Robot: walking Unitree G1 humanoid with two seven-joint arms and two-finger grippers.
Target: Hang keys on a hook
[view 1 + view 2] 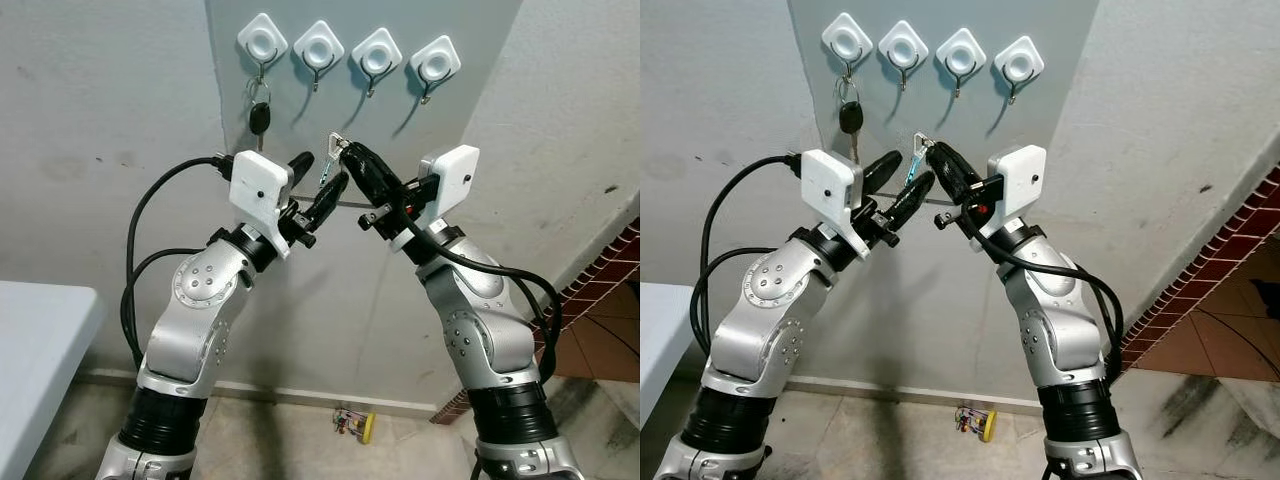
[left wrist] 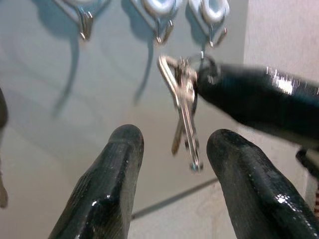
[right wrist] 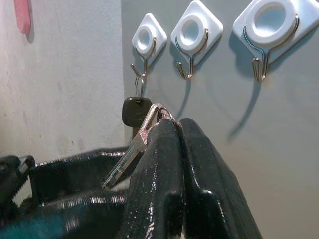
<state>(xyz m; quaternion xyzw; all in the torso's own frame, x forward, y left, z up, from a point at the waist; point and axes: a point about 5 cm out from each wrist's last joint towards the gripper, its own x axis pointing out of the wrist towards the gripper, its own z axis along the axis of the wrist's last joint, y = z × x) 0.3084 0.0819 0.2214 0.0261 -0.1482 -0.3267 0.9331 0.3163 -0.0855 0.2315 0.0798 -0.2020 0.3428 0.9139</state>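
Four white diamond-shaped hooks sit in a row on the grey wall panel. The leftmost hook [image 1: 263, 40] carries a black-headed key [image 1: 259, 118]; the second hook [image 1: 319, 45] is bare. Below them my right gripper [image 1: 346, 152] is shut on the ring of a bunch of silver keys [image 1: 327, 168], which dangle from its tips. My left gripper [image 1: 322, 173] is open, with its two fingers [image 2: 117, 169] on either side of the hanging keys [image 2: 183, 109] and not touching them. In the right wrist view the keys [image 3: 142, 137] stick out beside the closed fingertips, below the hooks.
A white table [image 1: 40, 340] stands at the lower left. A small gadget with wires and a yellow wheel [image 1: 356, 426] lies on the floor by the skirting. A brick-patterned surface [image 1: 600, 290] runs along the right.
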